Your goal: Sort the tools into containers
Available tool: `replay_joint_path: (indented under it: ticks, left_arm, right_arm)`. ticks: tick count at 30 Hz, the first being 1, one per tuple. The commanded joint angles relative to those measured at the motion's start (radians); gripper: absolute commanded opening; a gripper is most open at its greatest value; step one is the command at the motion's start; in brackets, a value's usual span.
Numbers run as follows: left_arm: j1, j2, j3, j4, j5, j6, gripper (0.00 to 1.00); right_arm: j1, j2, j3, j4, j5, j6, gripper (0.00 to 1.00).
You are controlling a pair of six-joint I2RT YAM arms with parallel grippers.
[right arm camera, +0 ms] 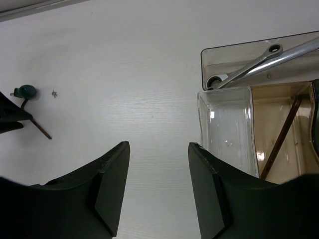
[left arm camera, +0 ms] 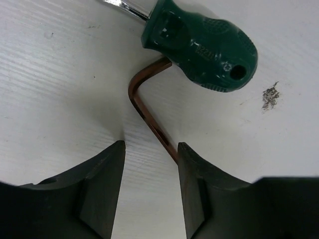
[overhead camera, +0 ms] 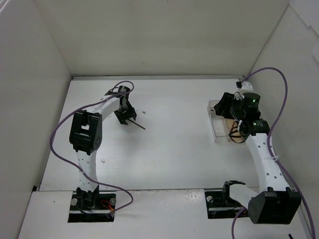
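Left pincer (overhead camera: 124, 115) hangs low over the worktop (overhead camera: 174, 149) left of centre, walls (overhead camera: 50, 74) well apart from it. Up close it is spread, the hex key (left arm camera: 149, 114) touching one finger; I'd centre before closing, since the screwdriver (left arm camera: 199, 45) lies over its short leg. Right pincer (right arm camera: 159, 149), spread and empty, hovers beside the containers (right arm camera: 224, 129), wrench (right arm camera: 264, 57) and a second hex key (right arm camera: 279, 134) inside.

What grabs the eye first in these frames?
The green screwdriver fills the top of the left wrist view, its handle over one end of a hex key that runs back between the fingers of the open left hand. Over on the right, a wrench rests in the far bin and a second hex key in the near bin, next to the open right hand.
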Motion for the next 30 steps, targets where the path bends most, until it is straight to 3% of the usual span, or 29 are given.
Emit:
replay_joint_path:
  ticks: [1, 6, 7, 10, 16, 22, 30]
  left_arm:
    - [0.003, 0.008, 0.046, -0.068, -0.027, -0.049, 0.41]
    - [0.003, 0.029, 0.034, -0.080, -0.026, -0.072, 0.30]
    - [0.003, 0.031, 0.031, -0.083, -0.021, -0.073, 0.16]
    - [0.003, 0.031, 0.017, -0.105, -0.026, -0.081, 0.00]
    - [0.012, -0.029, -0.038, -0.108, -0.047, -0.049, 0.00]
    - [0.003, -0.223, -0.217, 0.022, -0.012, 0.026, 0.00]
    - [-0.046, -0.407, -0.285, 0.211, 0.066, 0.147, 0.00]
  right_arm:
    - [0.011, -0.032, -0.006, 0.036, -0.026, -0.012, 0.48]
    - [0.009, -0.036, -0.009, 0.034, -0.023, -0.015, 0.48]
    - [0.012, -0.036, -0.009, 0.034, -0.024, -0.015, 0.48]
    - [0.012, -0.042, -0.015, 0.034, -0.026, -0.015, 0.48]
    - [0.023, -0.041, -0.021, 0.036, -0.058, -0.018, 0.48]
    - [0.077, -0.029, -0.012, 0.034, -0.133, -0.038, 0.49]
    - [0.169, 0.037, 0.031, 0.044, -0.202, 0.006, 0.52]
